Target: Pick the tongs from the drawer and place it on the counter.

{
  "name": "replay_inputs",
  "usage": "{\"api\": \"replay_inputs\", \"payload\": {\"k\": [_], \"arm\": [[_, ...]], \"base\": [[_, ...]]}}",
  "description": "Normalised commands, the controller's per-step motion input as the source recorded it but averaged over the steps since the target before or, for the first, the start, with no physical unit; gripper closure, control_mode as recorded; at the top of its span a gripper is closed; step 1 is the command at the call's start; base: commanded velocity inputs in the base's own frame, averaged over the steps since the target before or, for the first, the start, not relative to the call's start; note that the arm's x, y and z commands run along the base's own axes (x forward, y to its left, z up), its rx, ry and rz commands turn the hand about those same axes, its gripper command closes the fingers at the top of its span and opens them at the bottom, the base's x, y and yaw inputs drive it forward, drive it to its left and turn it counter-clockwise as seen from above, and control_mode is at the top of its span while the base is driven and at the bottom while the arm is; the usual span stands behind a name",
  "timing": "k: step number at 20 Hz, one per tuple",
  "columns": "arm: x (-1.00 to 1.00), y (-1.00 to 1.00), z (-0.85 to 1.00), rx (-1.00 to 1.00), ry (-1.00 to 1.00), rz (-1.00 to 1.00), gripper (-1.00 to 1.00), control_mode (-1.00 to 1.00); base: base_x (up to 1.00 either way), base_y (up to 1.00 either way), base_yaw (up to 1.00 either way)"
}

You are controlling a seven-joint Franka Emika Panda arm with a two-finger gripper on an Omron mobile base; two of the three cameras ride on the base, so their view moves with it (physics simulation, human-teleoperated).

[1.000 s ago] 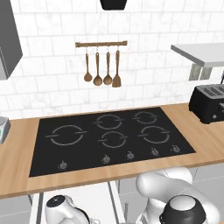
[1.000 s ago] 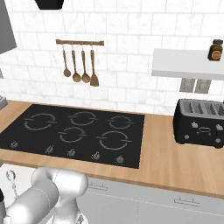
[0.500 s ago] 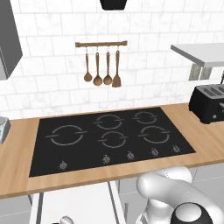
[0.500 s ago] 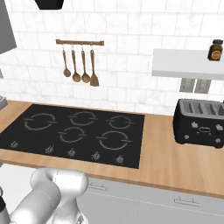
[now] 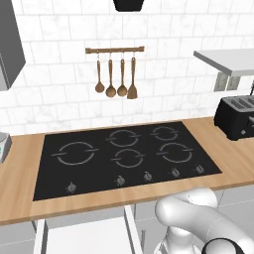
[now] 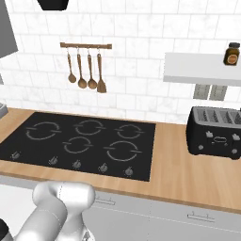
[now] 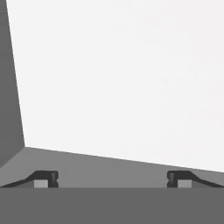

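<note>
Two dark fingertips sit wide apart at the bottom of my hand view, so the end effector [image 7: 112, 179] is fully spread with nothing between its pads. I read that as readiness for a grasp inside the drawer [image 7: 122, 78], whose flat white floor lies ahead, with a grey side wall running along the 9 o'clock edge. I cannot find the tongs on the white floor ahead, so I can't say where they lie; my guess is they are further inside the drawer, beyond what the hand camera covers. From the left base view, the open drawer [image 5: 82, 238] pokes out at 6 o'clock below the worktop [image 5: 20, 188]. The cooktop [image 5: 124, 154] takes the middle, so the bare wood beside it looks like the sensible landing spot.
</note>
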Motion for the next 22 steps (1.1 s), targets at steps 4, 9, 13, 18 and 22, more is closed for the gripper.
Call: {"api": "replay_inputs", "payload": {"k": [4, 9, 13, 18, 22], "arm": [[0.63, 0.0, 0.11, 0.01, -0.01, 0.0, -1.0, -1.0], [0.8, 0.0, 0.25, 0.01, -0.02, 0.0, -1.0, -1.0], [0.83, 0.0, 0.05, 0.0, -0.05, 0.02, -1.0, -1.0], [0.42, 0.0, 0.0, 0.0, -0.32, 0.18, -1.0, -1.0], [0.42, 0.0, 0.0, 0.0, -0.35, 0.25, -1.0, -1.0]], "base": [[0.0, 0.0, 0.0], [0.0, 0.0, 0.0], [0.0, 0.0, 0.0], [0.0, 0.0, 0.0], [0.0, 0.0, 0.0]]}}
